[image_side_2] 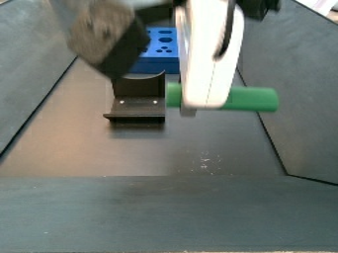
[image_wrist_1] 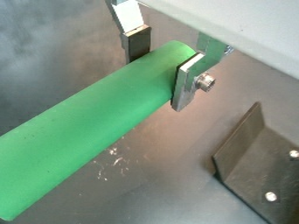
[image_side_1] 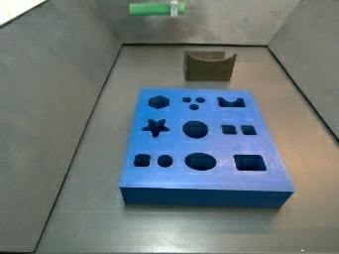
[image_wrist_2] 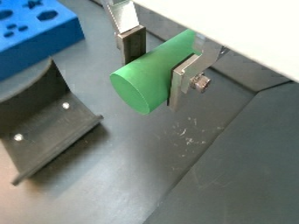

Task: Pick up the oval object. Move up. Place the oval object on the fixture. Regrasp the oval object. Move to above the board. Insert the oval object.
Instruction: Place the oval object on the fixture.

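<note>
In both wrist views you see the gripper [image_wrist_1: 163, 59] [image_wrist_2: 158, 61] pinching the oval object [image_wrist_1: 93, 131] [image_wrist_2: 156, 72] above the floor, near the fixture [image_wrist_2: 47, 118], while a side view shows it aloft beyond the fixture [image_side_1: 208, 65] and board [image_side_1: 201, 144].

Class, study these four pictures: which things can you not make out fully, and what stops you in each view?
- Smooth green oval rod: in a side view the white arm hides its middle part.
- Tool: in a side view it is cut off by the top edge.
- Blue slab board: in a wrist view only a corner shows.
- Dark brown notched fixture: its top left corner is covered by the blurred arm.
</note>
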